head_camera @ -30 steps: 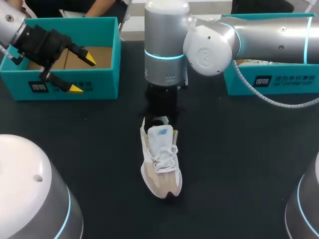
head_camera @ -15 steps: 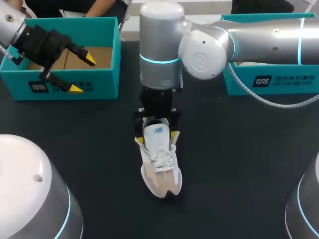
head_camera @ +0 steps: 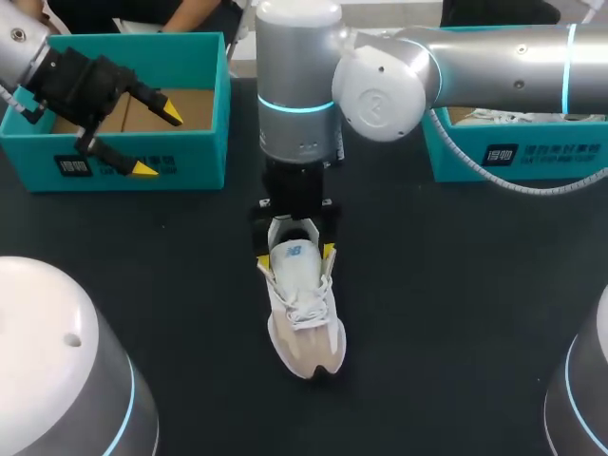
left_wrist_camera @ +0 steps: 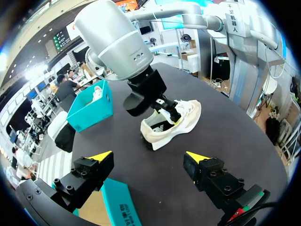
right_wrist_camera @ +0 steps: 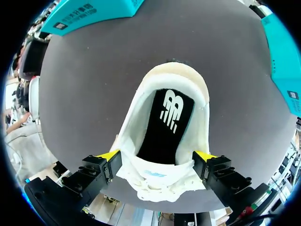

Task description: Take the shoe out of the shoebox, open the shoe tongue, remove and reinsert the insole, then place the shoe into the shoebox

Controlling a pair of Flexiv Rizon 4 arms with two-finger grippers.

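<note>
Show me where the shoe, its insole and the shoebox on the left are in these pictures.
shoe (head_camera: 306, 309): head view, on the laces over its middle.
insole (right_wrist_camera: 161, 135): right wrist view, on the black surface inside the shoe's opening.
shoebox (head_camera: 195, 157): head view, on its teal front wall.

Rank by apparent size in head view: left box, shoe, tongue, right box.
1. left box
2. shoe
3. tongue
Unranked: right box, largely hidden behind the right arm.
</note>
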